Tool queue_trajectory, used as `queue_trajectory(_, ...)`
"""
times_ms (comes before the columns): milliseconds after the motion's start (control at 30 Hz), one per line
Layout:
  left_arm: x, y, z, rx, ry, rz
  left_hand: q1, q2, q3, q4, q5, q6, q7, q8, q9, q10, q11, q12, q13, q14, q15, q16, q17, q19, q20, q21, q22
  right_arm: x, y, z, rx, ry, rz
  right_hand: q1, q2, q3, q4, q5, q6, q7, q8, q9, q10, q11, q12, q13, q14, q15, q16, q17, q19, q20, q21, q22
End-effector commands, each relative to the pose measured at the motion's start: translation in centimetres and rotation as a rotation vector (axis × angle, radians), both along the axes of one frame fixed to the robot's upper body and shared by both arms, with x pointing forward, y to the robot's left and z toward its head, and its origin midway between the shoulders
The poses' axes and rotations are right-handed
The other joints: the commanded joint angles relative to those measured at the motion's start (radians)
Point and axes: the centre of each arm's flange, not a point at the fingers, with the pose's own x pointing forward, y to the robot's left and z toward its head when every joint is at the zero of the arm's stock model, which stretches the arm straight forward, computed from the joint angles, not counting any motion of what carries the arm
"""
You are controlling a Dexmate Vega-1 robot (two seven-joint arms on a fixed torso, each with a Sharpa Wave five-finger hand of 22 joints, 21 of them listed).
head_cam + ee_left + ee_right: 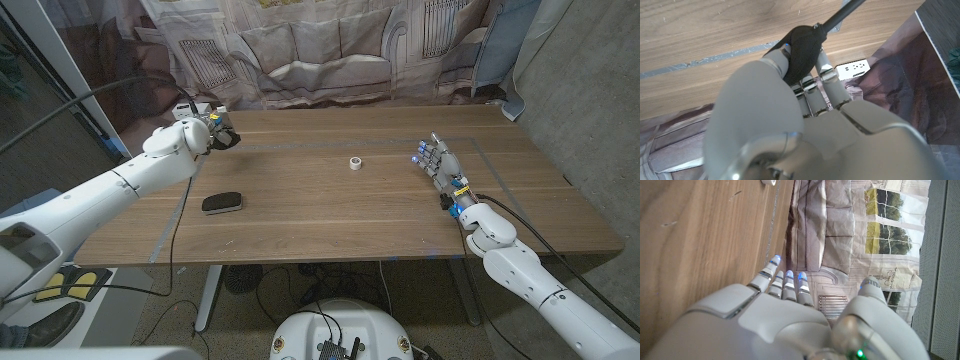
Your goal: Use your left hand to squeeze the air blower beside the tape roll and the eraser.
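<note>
The left hand (212, 135) is up at the far left of the table (330, 215), its fingers (810, 87) wrapped round the black air blower (802, 45) — bulb between thumb and fingers, the nozzle pointing on out past the fingertips. Nearer the front edge lies the dark eraser (222, 203), well apart from that hand; the small white tape roll (355, 162) sits mid-table. Far right, the right hand (440, 165) stands spread, holding nothing. The blower is already in the hand, so the squeeze looks a matter of closing inward on the bulb.
</note>
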Motion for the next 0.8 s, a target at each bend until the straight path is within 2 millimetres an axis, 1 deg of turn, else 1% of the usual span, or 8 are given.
queue_trajectory(33, 0.22, -0.08, 0.05, -0.010, 0.004, -0.008, -0.021, -0.001, -0.001, 0.009, -0.004, -0.007, 0.002, -0.006, 0.001, -0.007, 0.001, -0.007, 0.006, -0.010, 0.003, -0.006, 0.001, -0.007, 0.003, 0.007, 0.000, 0.29, 0.06, 0.22, -0.002, 0.001, 0.007, -0.002, 0.008, 0.000, -0.003, -0.002, 0.003, 0.008, -0.004, 0.002, 0.005, 0.000, 0.000, 0.006, 0.001, 0.003, -0.001, 0.003, 0.007, 0.000, -0.001, 0.003)
queue_trajectory(267, 0.22, -0.20, 0.02, 0.012, 0.022, -0.002, -0.052, -0.002, -0.011, 0.020, -0.005, -0.018, 0.002, -0.014, 0.001, -0.019, 0.005, -0.015, 0.010, -0.033, 0.012, -0.012, 0.003, -0.048, 0.016, -0.004, -0.002, 0.46, -0.06, 0.12, 0.007, 0.001, 0.009, -0.002, 0.008, 0.000, -0.003, -0.002, 0.004, 0.009, -0.004, 0.002, 0.005, -0.001, 0.000, 0.006, 0.002, 0.003, -0.001, 0.003, 0.007, 0.000, -0.001, 0.003)
queue_trajectory(300, 0.20, -0.22, 0.07, 0.013, 0.018, -0.002, -0.060, -0.008, -0.016, 0.022, -0.006, -0.015, 0.000, -0.013, 0.001, -0.017, 0.003, -0.015, 0.010, -0.030, 0.011, -0.010, 0.003, -0.047, 0.015, -0.002, -0.002, 0.48, -0.06, 0.12, 0.007, 0.001, 0.009, -0.002, 0.008, 0.000, -0.003, -0.002, 0.004, 0.009, -0.004, 0.002, 0.006, -0.001, 0.000, 0.006, 0.002, 0.002, -0.001, 0.003, 0.007, 0.000, -0.002, 0.003)
queue_trajectory(400, 0.13, -0.21, 0.17, 0.007, 0.009, -0.008, -0.072, -0.010, -0.021, 0.026, -0.006, -0.018, -0.001, -0.016, 0.001, -0.020, 0.002, -0.017, 0.011, -0.036, 0.008, -0.012, 0.003, -0.052, 0.016, -0.002, -0.001, 0.43, -0.10, 0.24, 0.003, -0.003, 0.005, -0.002, 0.008, 0.000, -0.003, -0.002, 0.004, 0.008, -0.004, 0.002, 0.005, -0.002, 0.000, 0.006, 0.002, 0.004, -0.001, 0.003, 0.007, 0.000, -0.002, 0.003)
queue_trajectory(467, 0.17, -0.23, 0.25, 0.015, 0.015, -0.008, -0.079, -0.014, -0.025, 0.026, -0.006, -0.023, 0.000, -0.018, 0.000, -0.025, 0.001, -0.020, 0.012, -0.042, 0.012, -0.013, 0.004, -0.059, 0.016, -0.004, -0.001, 0.32, -0.10, 0.38, -0.002, -0.010, 0.003, -0.002, 0.008, 0.000, -0.003, -0.002, 0.004, 0.009, -0.004, 0.002, 0.005, -0.001, 0.000, 0.006, 0.002, 0.003, -0.001, 0.003, 0.007, 0.000, -0.002, 0.003)
queue_trajectory(600, 0.11, -0.36, 0.48, 0.031, 0.023, -0.006, -0.103, -0.023, -0.041, 0.028, -0.006, -0.042, -0.001, -0.029, 0.000, -0.053, 0.005, -0.035, 0.014, -0.074, 0.021, -0.018, 0.007, -0.083, 0.018, -0.009, -0.001, 0.10, -0.08, 0.59, -0.004, -0.020, -0.001, -0.002, 0.008, 0.000, -0.003, -0.002, 0.004, 0.009, -0.004, 0.002, 0.005, -0.001, 0.000, 0.006, 0.003, 0.002, -0.001, 0.003, 0.007, 0.000, -0.002, 0.003)
queue_trajectory(700, 0.06, -0.37, 0.59, 0.034, 0.025, -0.005, -0.113, -0.025, -0.047, 0.027, -0.005, -0.064, -0.001, -0.039, -0.001, -0.067, 0.002, -0.042, 0.016, -0.095, 0.025, -0.022, 0.008, -0.107, 0.025, -0.016, -0.002, -0.08, -0.12, 0.59, 0.005, -0.025, -0.006, -0.002, 0.008, 0.000, -0.003, -0.002, 0.005, 0.009, -0.003, 0.002, 0.005, -0.002, 0.000, 0.006, 0.003, 0.002, -0.001, 0.003, 0.007, 0.000, -0.001, 0.003)
queue_trajectory(800, 0.03, -0.39, 0.71, 0.041, 0.027, -0.003, -0.124, -0.026, -0.052, 0.027, -0.005, -0.075, 0.001, -0.044, -0.001, -0.079, 0.005, -0.049, 0.018, -0.116, 0.036, -0.026, 0.008, -0.126, 0.031, -0.022, -0.002, -0.23, -0.22, 0.50, 0.010, -0.027, -0.011, -0.002, 0.008, 0.000, -0.003, -0.002, 0.005, 0.008, -0.003, 0.002, 0.005, -0.001, 0.000, 0.006, 0.002, 0.002, -0.001, 0.003, 0.007, 0.000, -0.001, 0.003)
